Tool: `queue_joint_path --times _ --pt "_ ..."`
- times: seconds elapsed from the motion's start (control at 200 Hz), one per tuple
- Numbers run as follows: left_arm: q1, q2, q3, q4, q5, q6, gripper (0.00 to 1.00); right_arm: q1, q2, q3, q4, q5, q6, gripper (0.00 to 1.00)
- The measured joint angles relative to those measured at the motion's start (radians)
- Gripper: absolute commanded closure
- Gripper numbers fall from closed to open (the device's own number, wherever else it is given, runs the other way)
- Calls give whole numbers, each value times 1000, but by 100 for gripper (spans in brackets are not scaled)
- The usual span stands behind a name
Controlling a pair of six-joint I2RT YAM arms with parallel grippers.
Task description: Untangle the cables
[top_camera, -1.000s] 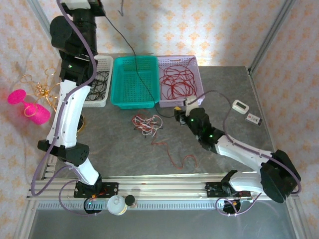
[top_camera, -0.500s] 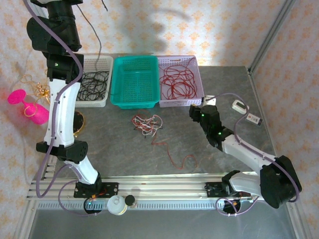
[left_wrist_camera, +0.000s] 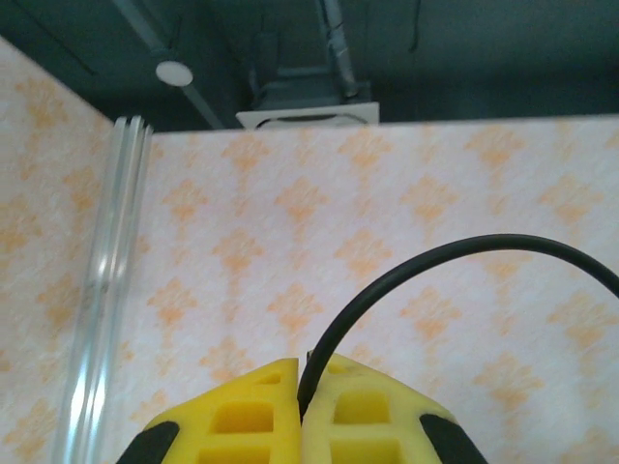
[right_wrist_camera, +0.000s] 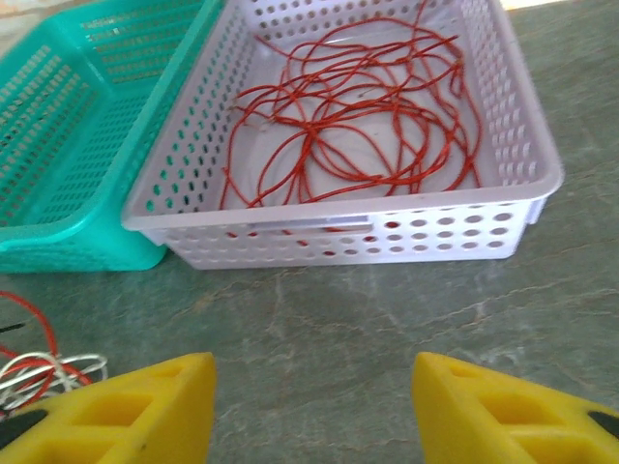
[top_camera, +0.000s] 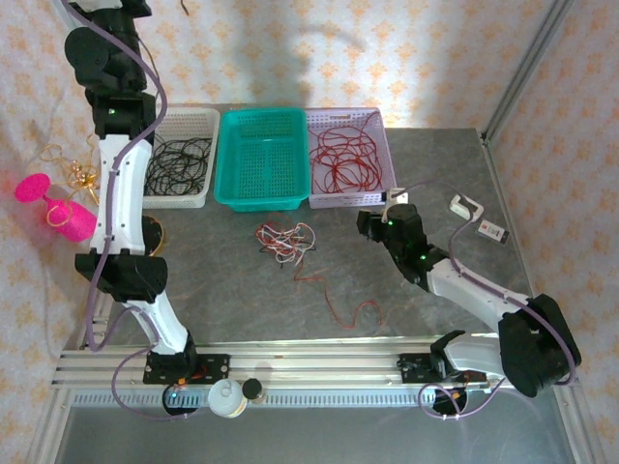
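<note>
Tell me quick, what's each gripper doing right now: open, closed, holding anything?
Left gripper: closed on a black cable.
Right gripper: open, holding nothing.

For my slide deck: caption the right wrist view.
Open right gripper faces the lilac basket of red cables, teal basket alongside.

Black cable (left_wrist_camera: 455, 256) in left gripper (left_wrist_camera: 302, 382)
</note>
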State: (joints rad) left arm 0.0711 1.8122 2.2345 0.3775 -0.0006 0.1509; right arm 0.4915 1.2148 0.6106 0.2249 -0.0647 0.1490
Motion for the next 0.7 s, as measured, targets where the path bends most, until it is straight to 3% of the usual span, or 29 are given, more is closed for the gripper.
queue_joint_path --times 0.32,0.455,0.701 --pt "16 42 -264 20 -36 64 100 0 0 -3 0 -92 13 45" --pt "17 66 -286 -23 -71 57 100 0 1 -3 -1 -107 12 45" --pt "17 90 -247 -188 -281 -88 100 0 27 -3 -1 -128 16 45"
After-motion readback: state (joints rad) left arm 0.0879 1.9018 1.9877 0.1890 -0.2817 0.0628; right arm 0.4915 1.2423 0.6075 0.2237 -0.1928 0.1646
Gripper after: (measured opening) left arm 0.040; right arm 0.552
